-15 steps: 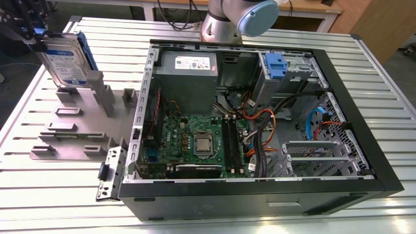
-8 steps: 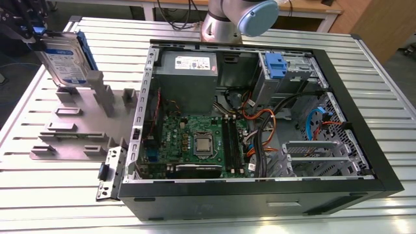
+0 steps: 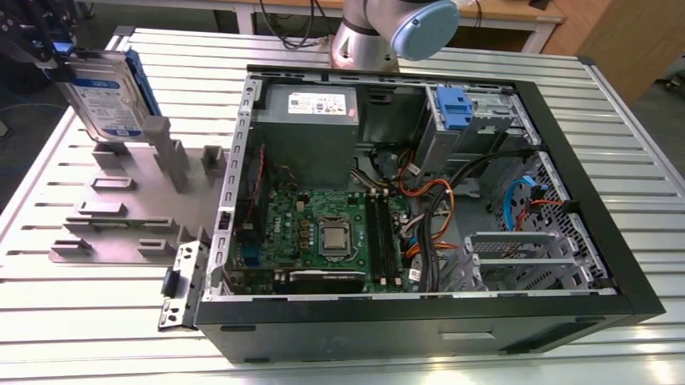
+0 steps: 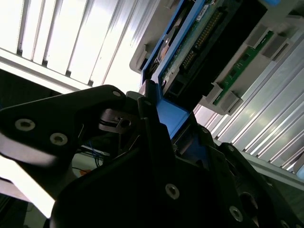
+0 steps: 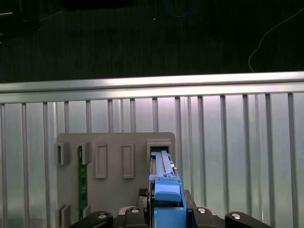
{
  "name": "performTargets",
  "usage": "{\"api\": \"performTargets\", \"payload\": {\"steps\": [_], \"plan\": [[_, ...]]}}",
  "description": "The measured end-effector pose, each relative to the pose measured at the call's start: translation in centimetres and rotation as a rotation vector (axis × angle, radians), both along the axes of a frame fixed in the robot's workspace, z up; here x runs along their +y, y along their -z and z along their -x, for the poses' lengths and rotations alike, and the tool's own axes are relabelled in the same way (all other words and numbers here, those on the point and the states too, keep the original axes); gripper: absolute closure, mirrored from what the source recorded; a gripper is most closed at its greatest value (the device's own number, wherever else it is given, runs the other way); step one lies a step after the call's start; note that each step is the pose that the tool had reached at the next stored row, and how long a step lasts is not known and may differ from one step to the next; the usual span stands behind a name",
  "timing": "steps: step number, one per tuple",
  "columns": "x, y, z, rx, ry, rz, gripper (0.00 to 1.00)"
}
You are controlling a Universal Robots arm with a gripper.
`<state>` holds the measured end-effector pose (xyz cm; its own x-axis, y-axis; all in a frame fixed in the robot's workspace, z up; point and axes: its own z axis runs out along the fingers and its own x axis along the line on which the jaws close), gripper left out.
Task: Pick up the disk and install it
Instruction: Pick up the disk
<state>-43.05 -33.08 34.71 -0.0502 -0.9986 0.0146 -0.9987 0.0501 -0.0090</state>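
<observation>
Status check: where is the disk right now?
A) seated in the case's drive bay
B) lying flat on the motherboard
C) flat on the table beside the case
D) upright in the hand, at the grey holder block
D: in the exterior view the hand grips the disk upright at the grey holder block, outside the computer case.

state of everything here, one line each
disk, upright at the holder, held by its blue rail
tool, shut on the disk
case, open, lying on its side
holder, one slot holds a green board
</observation>
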Motion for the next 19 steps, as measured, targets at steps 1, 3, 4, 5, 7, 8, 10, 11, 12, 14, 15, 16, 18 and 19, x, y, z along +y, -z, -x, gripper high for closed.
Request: {"api": "performTargets", "payload": {"steps": [1, 3, 4, 5, 7, 8, 10, 11, 12, 14, 15, 16, 18, 19], "plan": [[0.00, -0.04, 0.00, 0.0000, 0.000, 0.0000, 0.64], [0.00, -0.13, 0.00, 0.0001, 0.000, 0.0001, 0.64], [0.00, -0.16, 0.00, 0.0000, 0.000, 0.0000, 0.64], [0.00, -0.18, 0.00, -0.0001, 0.000, 0.0000, 0.64], [0.00, -0.25, 0.00, 0.0001, 0.000, 0.0000, 0.64], [0.00, -0.27, 0.00, 0.0000, 0.000, 0.0000, 0.64], [0.00, -0.33, 0.00, 0.0000, 0.000, 0.0000, 0.64], [0.00, -0.35, 0.00, 0.0000, 0.000, 0.0000, 0.64], [0.00, -0.38, 0.00, 0.0001, 0.000, 0.0001, 0.64], [0.00, -0.41, 0.00, 0.0000, 0.000, 0.0000, 0.64], [0.00, -0.44, 0.00, 0.0001, 0.000, 0.0000, 0.64], [0.00, -0.46, 0.00, 0.0001, 0.000, 0.0001, 0.64], [0.00, -0.51, 0.00, 0.0001, 0.000, 0.0001, 0.64], [0.00, -0.54, 0.00, 0.0001, 0.000, 0.0000, 0.64]]}}
